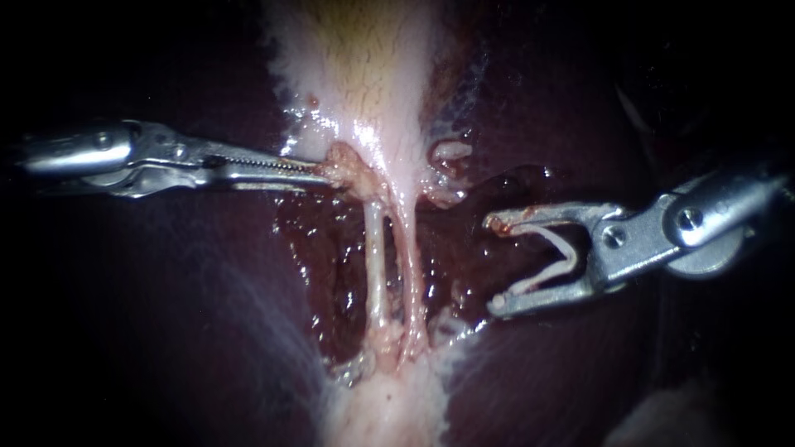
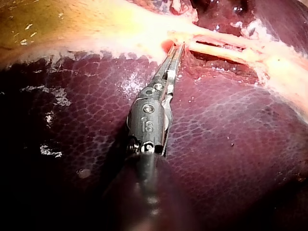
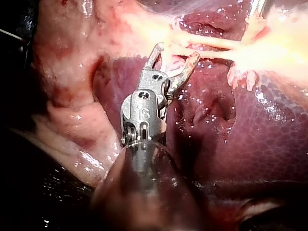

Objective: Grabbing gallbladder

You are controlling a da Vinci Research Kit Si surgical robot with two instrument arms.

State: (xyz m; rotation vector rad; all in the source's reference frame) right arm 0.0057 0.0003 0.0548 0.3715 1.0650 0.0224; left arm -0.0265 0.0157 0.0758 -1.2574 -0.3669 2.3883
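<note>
Dark maroon, glistening liver (image 1: 166, 314) fills the endoscope's field, and over it lies the pale pink-white gallbladder (image 1: 364, 74) with its yellowish body. My slender steel left instrument (image 1: 327, 174) has its serrated jaws pressed together on a knob of tissue at the gallbladder's narrow end, gripped right at the jaw tips. Two thin pale tubes (image 1: 377, 265) run away from that knob, just beside the tips. My steel right instrument (image 1: 491, 265) hangs with its jaws wide apart and holding an open white V-shaped clip; the tubes lie ahead of them, not touching. From the left wrist camera, the left instrument (image 2: 177, 48) shows its jaws lying together with only the very tips buried in the pale edge, so I judge the bite shallow. To do this well I would want more tissue between the jaws, taken on the gallbladder side of the knob and clear of the tubes, then a gentle pull so nothing tears. From the right wrist camera, the right instrument (image 3: 175, 52) gapes with the tubes just ahead, apart from them as far as I can tell. I would hold it off them while the grip is tested.
</note>
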